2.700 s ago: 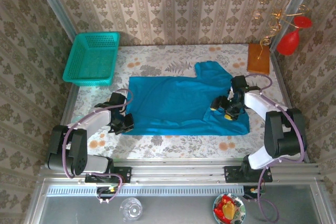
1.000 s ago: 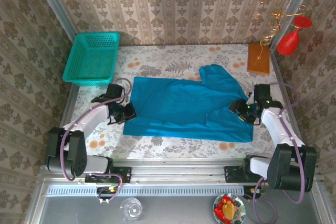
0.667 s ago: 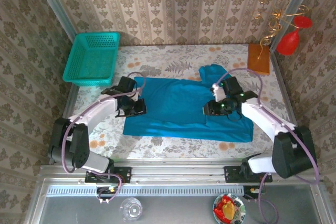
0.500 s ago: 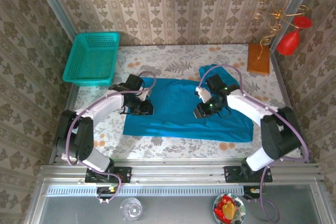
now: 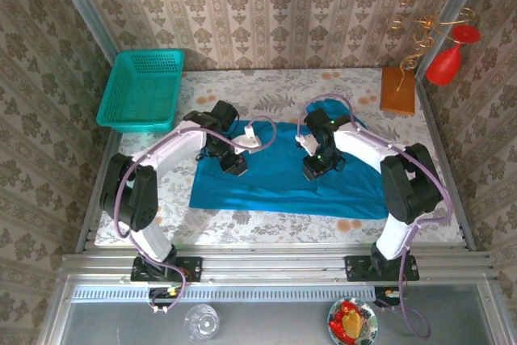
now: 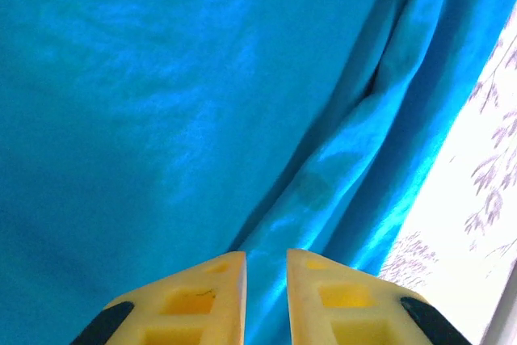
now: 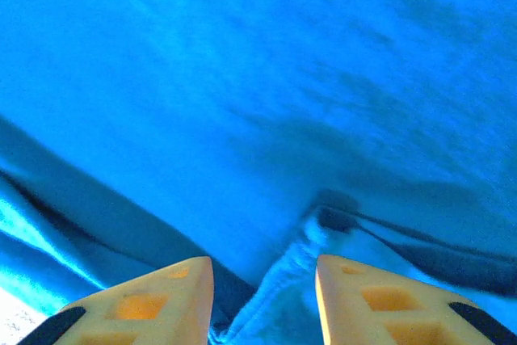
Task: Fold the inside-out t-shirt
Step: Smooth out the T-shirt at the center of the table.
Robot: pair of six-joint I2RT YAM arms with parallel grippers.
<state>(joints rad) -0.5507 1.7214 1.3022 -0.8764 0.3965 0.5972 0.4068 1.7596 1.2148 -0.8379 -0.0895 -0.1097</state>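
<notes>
Floral-print tablecloth covers the table [image 5: 266,220]. Damask wallpaper [image 5: 266,6] on the back and side walls. Aluminium rail [image 5: 275,264] along the near edge, grey shelf below it.

Counts, left to right:
- One teal mesh basket [image 5: 141,90] at 10 o'clock on the table, apart from the cloth.
- One clear glass [image 5: 202,321] at 7 o'clock, below the rail.
- One blue-teal t-shirt [image 5: 275,183] lying across the table centre, wrinkled. Its near hem runs roughly straight and one sleeve sticks out toward 1 o'clock.
- One bowl [image 5: 352,322] with red contents at 5 o'clock, below the rail.
- One orange-brown flat block [image 5: 397,90] at 2 o'clock on the table.
- One red ornament [image 5: 446,61] with gold wire curls beside it, off the table's far right corner.
- Two arms, both reaching in over the shirt.

Left gripper [image 5: 235,165] is above the shirt's left part at 9 o'clock of centre. Its yellow fingers [image 6: 218,280] stand nearly together with a thin gap, and a cloth fold runs up to that gap. Pinched or not: cannot tell.

Right gripper [image 5: 313,171] is on the shirt at 3 o'clock of centre. Its fingers [image 7: 161,288] stand apart with a bunched hem between them. Gripping or not: cannot tell.
</notes>
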